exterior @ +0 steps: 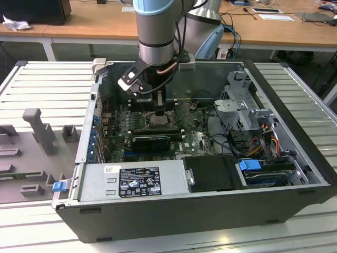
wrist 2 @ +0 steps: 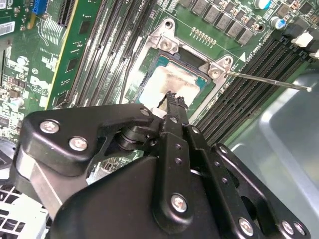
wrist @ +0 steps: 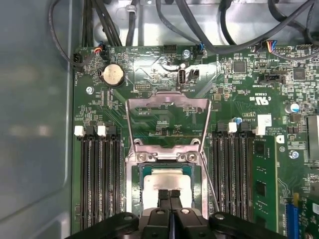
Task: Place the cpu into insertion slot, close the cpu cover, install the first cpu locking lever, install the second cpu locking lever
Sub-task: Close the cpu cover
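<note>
Inside the open computer case (exterior: 210, 211), the cpu cover (wrist: 168, 99) is seen swung up off the insertion slot (wrist: 141, 189). The cpu (wrist: 167, 179) is laid flat in that slot. The fingers (wrist: 162, 195) of the gripper (wrist: 169, 194) are drawn together, empty, over its face. The chip is judged light, stiff and fragile, best taken by its edges.

A ribbed silver-grey metal worktable (exterior: 47, 79) lies across the exterior view. Along twelve o'clock runs a pale wooden desk with white legs (exterior: 95, 23), a black box (exterior: 45, 10) on it at eleven, white paper sheets (exterior: 276, 17) at one. Grey moulded plastic fixtures (exterior: 37, 132) lie at nine.
</note>
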`<state>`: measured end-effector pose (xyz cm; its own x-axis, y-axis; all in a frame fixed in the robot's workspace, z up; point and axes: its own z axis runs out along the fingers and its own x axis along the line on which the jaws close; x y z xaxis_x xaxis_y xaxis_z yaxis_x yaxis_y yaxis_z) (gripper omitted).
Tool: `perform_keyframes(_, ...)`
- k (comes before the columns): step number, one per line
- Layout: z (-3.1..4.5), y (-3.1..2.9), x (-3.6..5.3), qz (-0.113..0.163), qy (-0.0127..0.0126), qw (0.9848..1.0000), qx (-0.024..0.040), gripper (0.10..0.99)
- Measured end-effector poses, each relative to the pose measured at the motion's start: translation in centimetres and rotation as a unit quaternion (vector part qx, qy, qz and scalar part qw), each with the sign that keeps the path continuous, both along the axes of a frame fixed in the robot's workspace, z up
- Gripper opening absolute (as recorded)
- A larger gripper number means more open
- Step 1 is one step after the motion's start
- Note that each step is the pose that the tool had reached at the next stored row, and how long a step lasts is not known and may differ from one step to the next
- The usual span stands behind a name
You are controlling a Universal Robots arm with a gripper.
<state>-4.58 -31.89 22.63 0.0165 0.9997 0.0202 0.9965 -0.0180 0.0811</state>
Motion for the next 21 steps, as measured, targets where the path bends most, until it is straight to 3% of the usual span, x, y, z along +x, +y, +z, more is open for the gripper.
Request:
perform_keyframes(2,0.27,0.00,0.05,0.000,0.0000,1.0000,0.0001,0.106)
perform_keyframes(5,0.28,-0.04,0.74,0.000,0.0019,1.0000,0.0001,0.106)
perform_keyframes(9,0.44,-0.06,0.81,0.000,0.0019,1.0000,0.0007,0.106)
perform_keyframes(11,1.06,-0.05,0.90,0.000,0.0019,1.0000,0.0008,0.106)
perform_keyframes(14,1.09,-0.06,1.33,0.000,0.0020,1.0000,0.0007,0.106)
perform_keyframes(18,1.87,-0.05,1.33,0.000,0.0019,1.0000,0.0007,0.106)
perform_keyframes(21,1.96,-0.05,1.38,0.000,0.0019,1.0000,0.0009,0.106)
